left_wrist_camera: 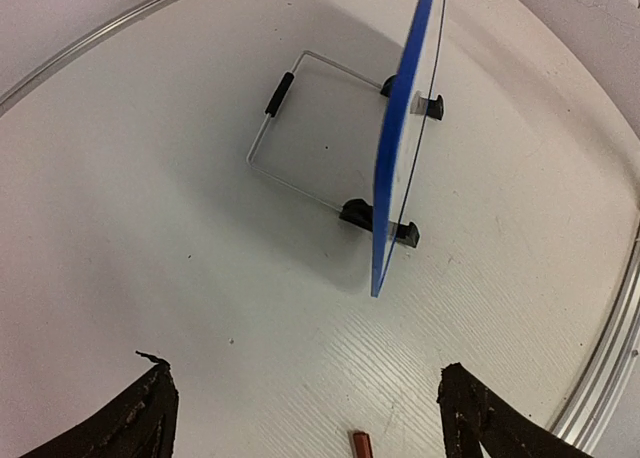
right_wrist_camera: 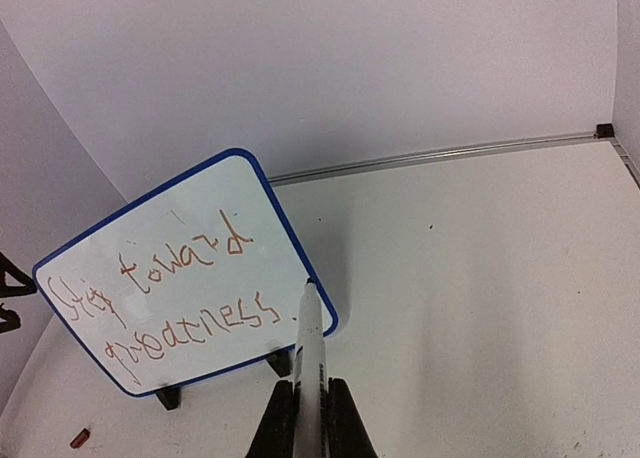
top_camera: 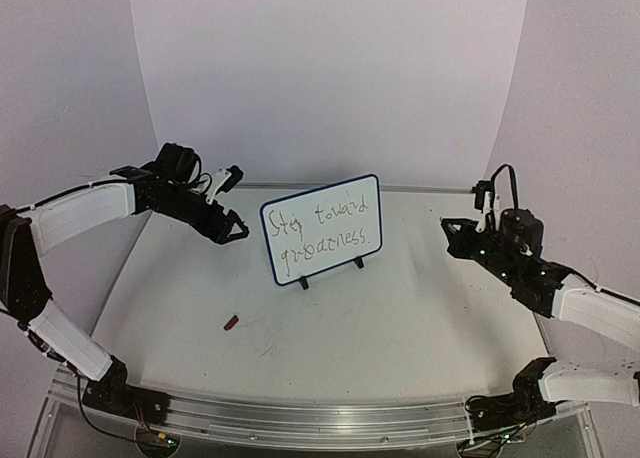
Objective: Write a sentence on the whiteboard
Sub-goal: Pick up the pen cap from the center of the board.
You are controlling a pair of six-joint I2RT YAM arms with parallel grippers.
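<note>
On table (top_camera: 420,318), whiteboard (top_camera: 322,228), long axis left-right, facing near edge

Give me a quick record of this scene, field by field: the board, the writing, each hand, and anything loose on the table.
whiteboard: upright on two black feet, mid-table, blue frame
sentence: two handwritten lines, roughly "Stay toward greatness"
left hand: open, empty, to the board's left, apart from it
right hand: shut on the marker, to the board's right
marker: tip aimed at the board, appears clear of it
small red piece: lying on the table in front of the board, toward the left arm; possibly a cap
</note>
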